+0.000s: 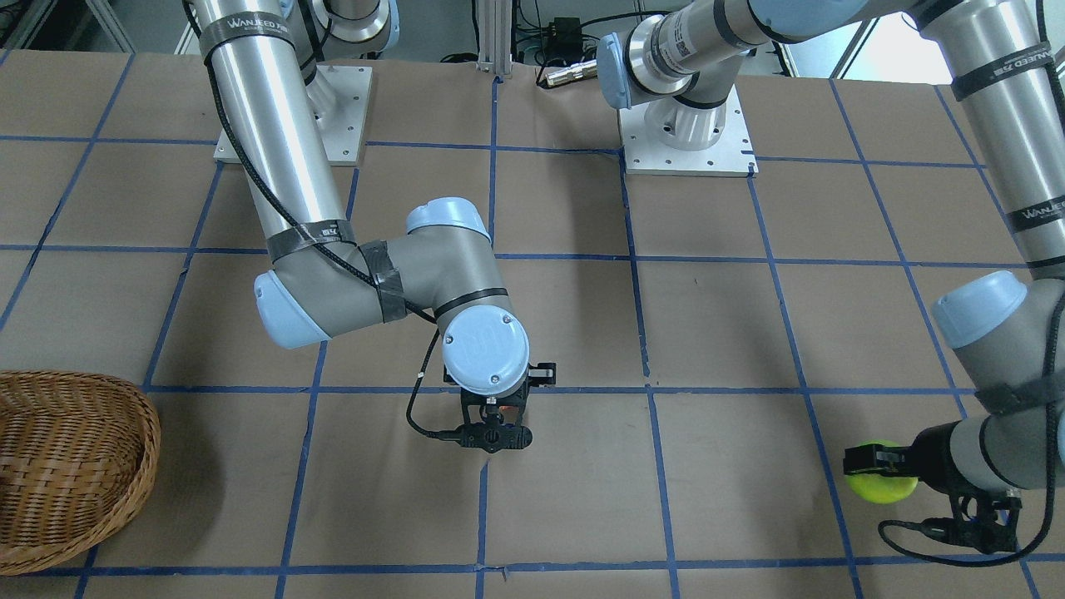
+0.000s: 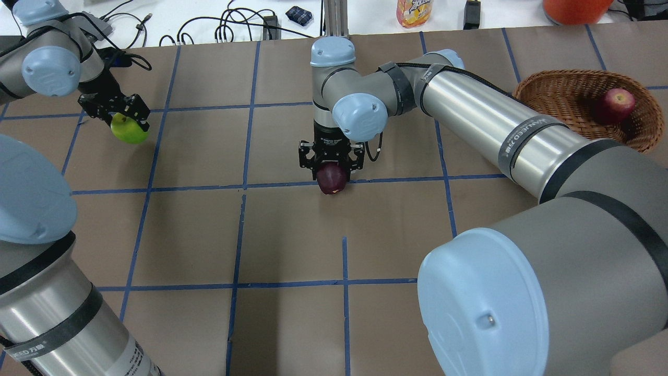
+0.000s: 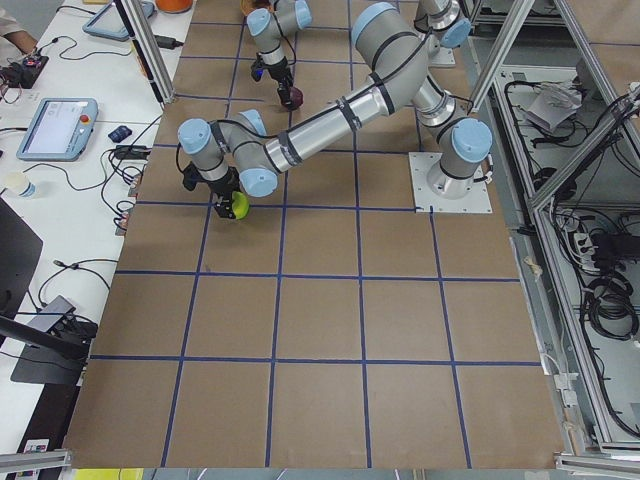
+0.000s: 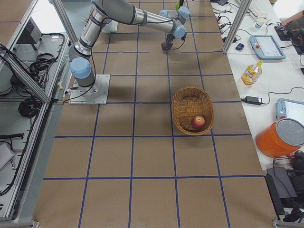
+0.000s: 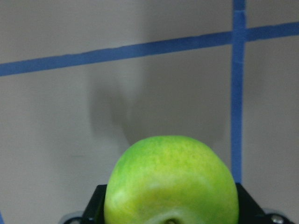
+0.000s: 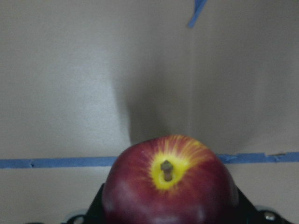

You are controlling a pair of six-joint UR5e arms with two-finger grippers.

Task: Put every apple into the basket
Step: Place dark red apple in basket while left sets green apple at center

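My left gripper (image 2: 127, 117) is shut on the lime green apple (image 2: 129, 130) and holds it over the table's far left; the apple fills the lower middle of the left wrist view (image 5: 170, 182). My right gripper (image 2: 332, 166) is shut on the dark maroon apple (image 2: 332, 179) with a yellow patch (image 6: 167, 170) over the table's middle. The bright red apple (image 2: 617, 103) lies inside the wicker basket (image 2: 563, 94) at the far right, also in the exterior right view (image 4: 198, 122). In the front-facing view the basket (image 1: 66, 466) is at the lower left and the green apple (image 1: 882, 487) at the lower right.
The brown table is marked with a blue tape grid. The two arm base plates (image 1: 291, 112) (image 1: 686, 137) sit at the robot's edge. A bottle (image 2: 415, 10), cables and an orange container (image 2: 574, 6) stand on the white bench beyond the far edge.
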